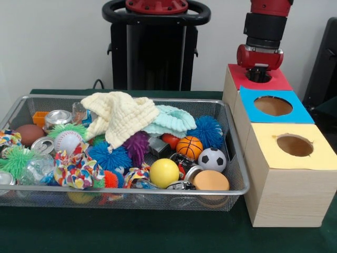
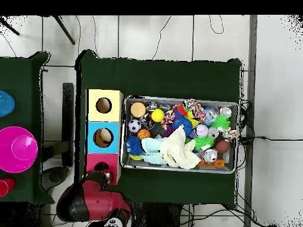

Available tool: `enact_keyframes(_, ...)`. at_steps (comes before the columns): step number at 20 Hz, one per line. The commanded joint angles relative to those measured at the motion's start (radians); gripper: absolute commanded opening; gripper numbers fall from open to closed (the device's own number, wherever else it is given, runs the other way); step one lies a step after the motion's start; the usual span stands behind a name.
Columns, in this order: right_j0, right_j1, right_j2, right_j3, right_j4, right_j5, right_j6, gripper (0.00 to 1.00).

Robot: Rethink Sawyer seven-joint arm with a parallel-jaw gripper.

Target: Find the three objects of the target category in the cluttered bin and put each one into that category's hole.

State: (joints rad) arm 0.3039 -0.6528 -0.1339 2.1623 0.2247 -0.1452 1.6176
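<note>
Claw (image 1: pixel 258 75) sits down in the red box's hole (image 1: pixel 259 77); I cannot tell its spread. Mesh bin (image 1: pixel 236 158) looks full, balls and cloths.

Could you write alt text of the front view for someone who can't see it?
A red and black robot arm reaches down into the hole of a red-topped wooden box, beside blue-topped and yellow-topped boxes, next to a wire mesh bin crammed with balls, cans and cloths.
</note>
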Motion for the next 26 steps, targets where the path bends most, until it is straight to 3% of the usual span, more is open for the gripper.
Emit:
enact_keyframes(1, 0.009, 0.033, 0.031, -0.020, 0.063, 0.056, 0.235, 0.00)
enact_keyframes(6, 0.014, 0.036, 0.032, -0.020, 0.072, 0.073, 0.240, 0.00)
enact_keyframes(9, 0.024, -0.014, 0.011, -0.029, 0.088, 0.141, 0.232, 0.00)
enact_keyframes(17, 0.103, -0.109, -0.138, -0.104, 0.075, 0.355, 0.178, 0.00)
enact_keyframes(26, 0.087, -0.154, -0.160, -0.133, 0.036, 0.471, 0.172, 0.00)
